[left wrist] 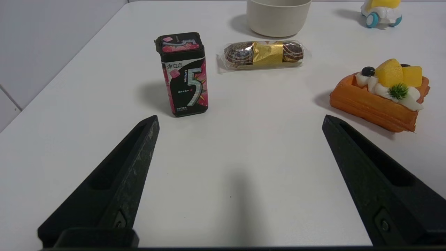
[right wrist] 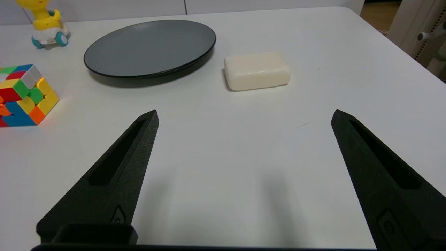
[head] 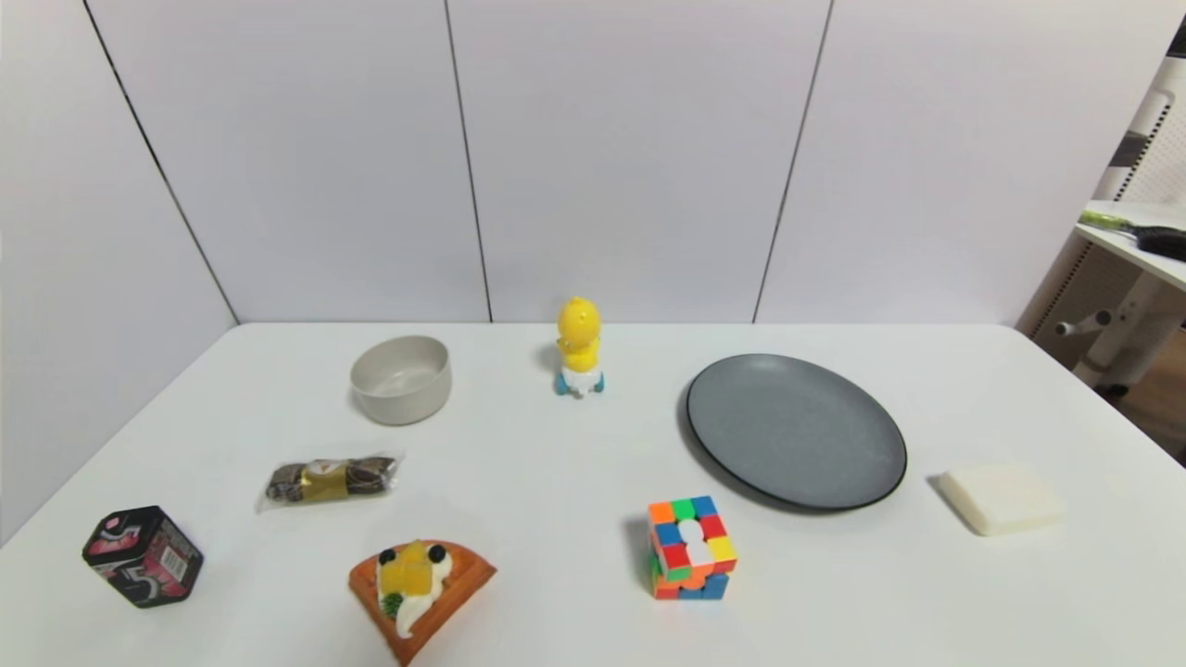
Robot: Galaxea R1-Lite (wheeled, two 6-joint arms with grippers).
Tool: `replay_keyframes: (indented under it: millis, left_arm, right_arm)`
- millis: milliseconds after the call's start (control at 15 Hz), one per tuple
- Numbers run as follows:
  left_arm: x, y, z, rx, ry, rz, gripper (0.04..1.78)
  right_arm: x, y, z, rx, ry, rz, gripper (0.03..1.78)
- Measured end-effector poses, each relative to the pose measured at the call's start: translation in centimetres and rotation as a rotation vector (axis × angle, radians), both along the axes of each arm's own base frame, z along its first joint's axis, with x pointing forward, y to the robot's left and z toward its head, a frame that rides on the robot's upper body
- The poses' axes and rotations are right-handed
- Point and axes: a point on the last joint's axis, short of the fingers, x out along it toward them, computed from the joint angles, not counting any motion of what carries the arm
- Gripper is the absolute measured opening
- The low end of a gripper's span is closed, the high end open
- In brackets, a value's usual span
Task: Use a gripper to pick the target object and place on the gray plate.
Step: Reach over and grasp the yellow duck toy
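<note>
The yellow duck toy (head: 579,349) with a white base and blue wheels stands upright at the back middle of the white table; it also shows in the left wrist view (left wrist: 381,10) and the right wrist view (right wrist: 47,23). The gray plate (head: 795,430) lies empty to its right, also in the right wrist view (right wrist: 150,47). Neither gripper shows in the head view. My left gripper (left wrist: 240,120) is open and empty over the near left of the table. My right gripper (right wrist: 244,115) is open and empty over the near right, short of the plate.
A beige bowl (head: 401,378), a wrapped chocolate snack (head: 329,479), a black-and-pink gum tin (head: 142,556) and an orange waffle wedge (head: 420,593) are on the left. A multicoloured puzzle cube (head: 691,547) stands near the front middle. A cream soap bar (head: 1001,497) lies right of the plate.
</note>
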Motion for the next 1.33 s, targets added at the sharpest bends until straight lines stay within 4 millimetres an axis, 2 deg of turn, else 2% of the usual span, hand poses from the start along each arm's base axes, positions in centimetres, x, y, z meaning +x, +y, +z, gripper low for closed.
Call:
replay_keyframes:
  millis: [600, 1000, 1133, 1333]
  left_arm:
    - [0.0, 0.0, 0.0, -0.004, 0.004, 0.000, 1.69]
    - [0.5, 0.0, 0.1, 0.014, 0.077, 0.000, 1.69]
    - [0.5, 0.0, 1.7, 0.039, 0.077, -0.005, 1.69]
    - [0.7, 0.0, 5.0, 0.083, 0.122, -0.014, 1.69]
  right_arm:
    - [0.0, 0.0, 0.0, 0.000, 0.000, 0.000, 1.71]
    - [0.0, 0.0, 0.0, 0.000, 0.000, 0.000, 1.71]
    - [0.0, 0.0, 0.0, -0.001, 0.000, 0.000, 1.71]
    - [0.0, 0.0, 0.0, 0.000, 0.000, 0.000, 1.71]
